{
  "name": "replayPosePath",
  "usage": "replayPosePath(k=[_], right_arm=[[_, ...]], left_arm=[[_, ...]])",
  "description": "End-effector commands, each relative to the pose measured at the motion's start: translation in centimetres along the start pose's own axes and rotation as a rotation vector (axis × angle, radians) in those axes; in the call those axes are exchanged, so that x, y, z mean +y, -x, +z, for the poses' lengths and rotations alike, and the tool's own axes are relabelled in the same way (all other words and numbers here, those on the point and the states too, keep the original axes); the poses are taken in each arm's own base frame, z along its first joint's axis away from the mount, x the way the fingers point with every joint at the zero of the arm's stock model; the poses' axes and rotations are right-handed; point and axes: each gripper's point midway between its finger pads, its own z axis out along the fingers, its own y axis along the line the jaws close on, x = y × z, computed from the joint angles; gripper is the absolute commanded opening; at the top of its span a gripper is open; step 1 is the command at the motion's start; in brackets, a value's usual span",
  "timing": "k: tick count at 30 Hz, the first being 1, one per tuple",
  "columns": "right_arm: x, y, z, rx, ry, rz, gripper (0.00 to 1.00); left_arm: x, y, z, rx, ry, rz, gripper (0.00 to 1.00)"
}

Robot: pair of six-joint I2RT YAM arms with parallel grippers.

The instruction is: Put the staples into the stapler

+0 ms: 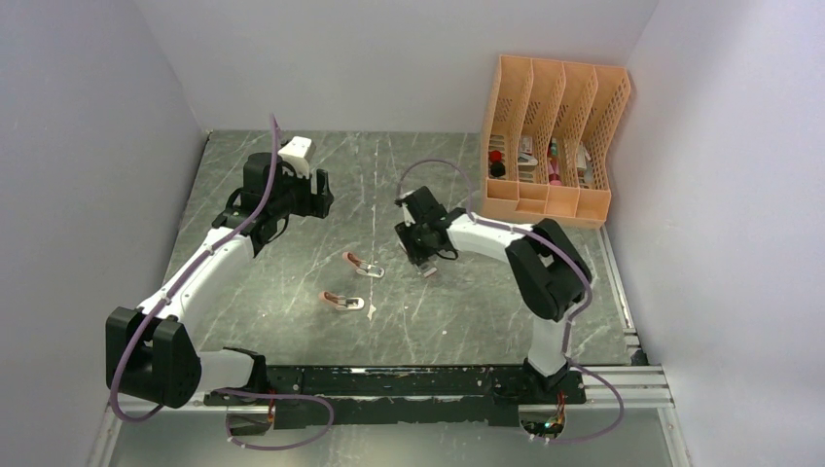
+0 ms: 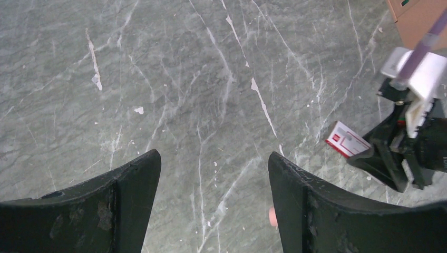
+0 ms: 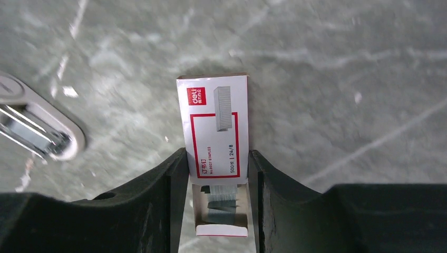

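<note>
Top view. Shows right gripper (image 1: 425,261) at bench (image 1: 467,326) centre, clenched on staple box (image 1: 429,271), a tiny white speck at the fingertips. Places 2 salmon-pink staplers left of that box, toward the near edge: far stapler (image 1: 363,265) close to the box, near stapler (image 1: 342,301) beyond it, apart from each other. Finds left gripper (image 1: 321,195) off toward the far left corner, well apart from box and staplers; cannot tell its jaw state here. Puts orange file organizer (image 1: 550,146) in the far right corner.

Left wrist view. Shows left gripper (image 2: 213,158) released, with black fingers (image 2: 126,205) spread wide and only grey marble bench (image 2: 184,79) between them. Catches right gripper (image 2: 365,152) at right, pinching red-and-white staple box (image 2: 345,138), most of the box poking out past the fingertips. Cannot tell contact between box and bench. Picks up a small pink bit (image 2: 272,216) against the inner edge of the right-hand finger, too little to name. Clips a corner of file organizer (image 2: 421,21) at top right.

Right wrist view. Shows right gripper (image 3: 217,158) grasping staple box (image 3: 213,121) by its long sides, 1 of the fingers (image 3: 158,195) on each side. Has the white sleeve with red frame sitting partway off the inner tray (image 3: 221,229), leaving silvery staples (image 3: 221,203) exposed between the fingers. Leaves far stapler (image 3: 42,132) at left, apart from the box, lying with silvery channel showing.
</note>
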Motion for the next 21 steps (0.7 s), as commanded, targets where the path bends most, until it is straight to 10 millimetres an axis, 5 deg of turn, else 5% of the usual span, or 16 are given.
replayPosePath(k=[1,10,17,21], right_arm=[[1.8,2.3,1.4,-0.026,0.031,-0.036,0.46],[2.4,4.6,2.0,-0.084,0.024,-0.039,0.62],[2.7,8.5,-3.2,-0.284,0.051,-0.085,0.61],[2.0,8.7,-5.7,-0.348,0.048,-0.185,0.50]], left_arm=[[-0.3,0.8,-0.5,-0.036,-0.009,0.007,0.79],[-0.2,0.8,-0.5,-0.035,-0.003,0.008,0.79],[0.0,0.7,-0.6,-0.035,0.009,0.012,0.79],[0.2,0.5,-0.6,-0.029,0.018,0.012,0.79]])
